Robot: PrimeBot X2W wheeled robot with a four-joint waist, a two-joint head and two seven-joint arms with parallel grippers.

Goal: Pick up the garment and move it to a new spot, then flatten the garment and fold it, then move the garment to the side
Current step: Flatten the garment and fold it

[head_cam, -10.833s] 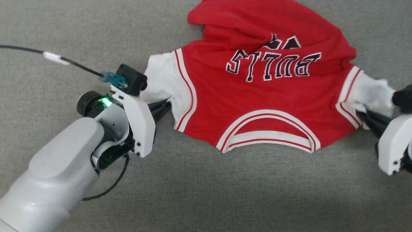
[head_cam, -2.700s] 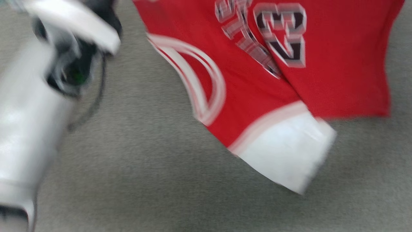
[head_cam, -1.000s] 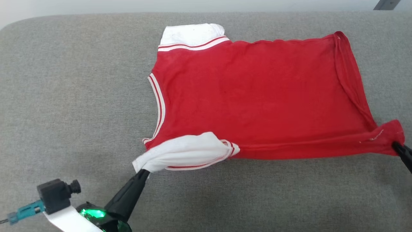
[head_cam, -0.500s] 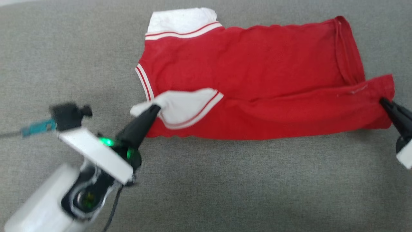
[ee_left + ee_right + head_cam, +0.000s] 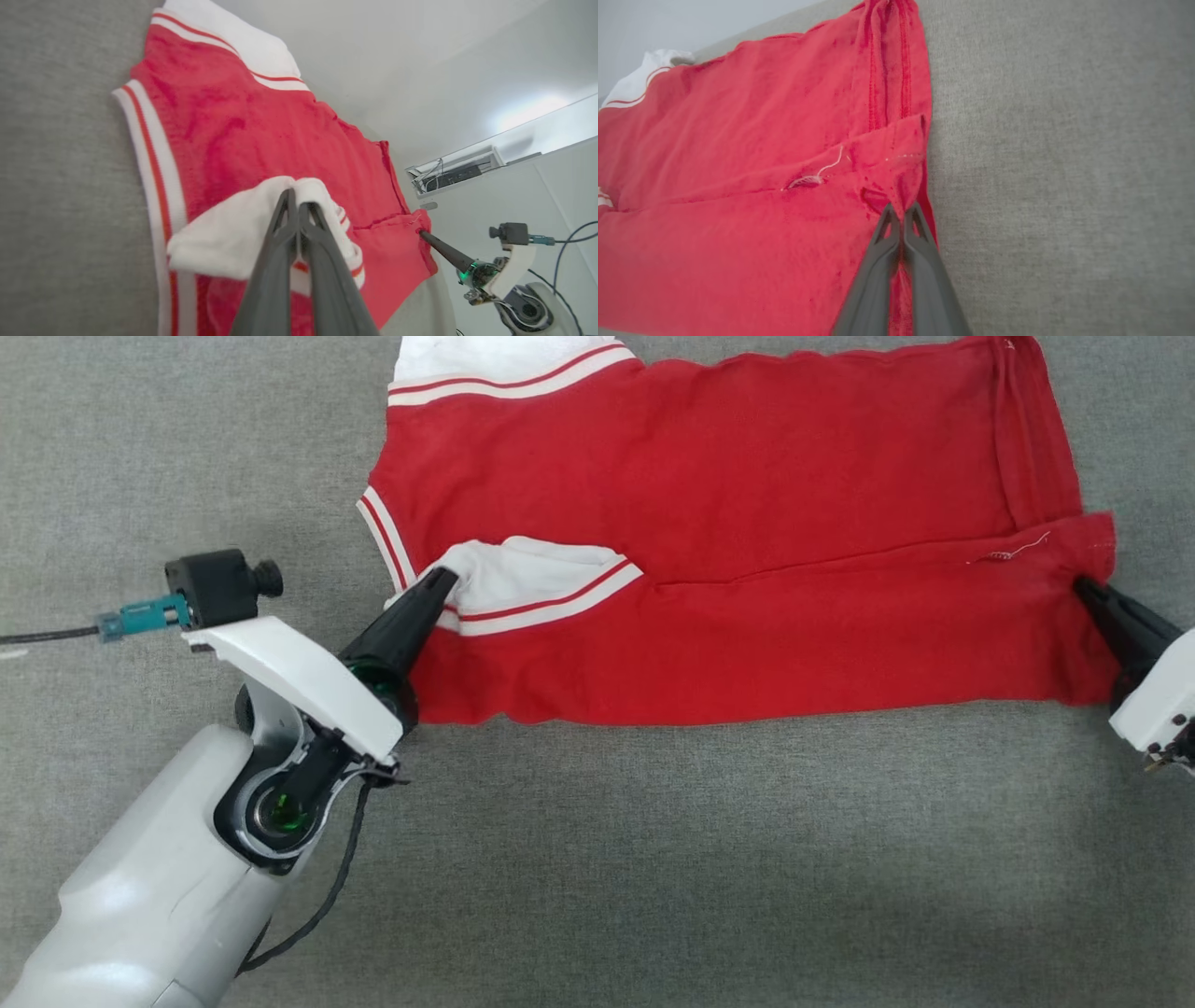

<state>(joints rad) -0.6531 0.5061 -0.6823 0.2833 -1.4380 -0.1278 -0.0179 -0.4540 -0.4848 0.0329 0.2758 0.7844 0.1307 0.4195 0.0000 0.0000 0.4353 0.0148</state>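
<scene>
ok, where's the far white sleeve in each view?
Head: far sleeve at the top edge, left of centre.
Left wrist: far sleeve at the top, left of centre.
Right wrist: far sleeve at the far left, upper part.
Shared landmark: right gripper, shut on the hem corner of the shirt.

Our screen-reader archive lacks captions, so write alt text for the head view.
A red garment lies on a grey padded surface, its near edge folded up over the body. The left gripper is shut on the white sleeve at one end of that fold, the right gripper on the red hem corner at the other.
</scene>
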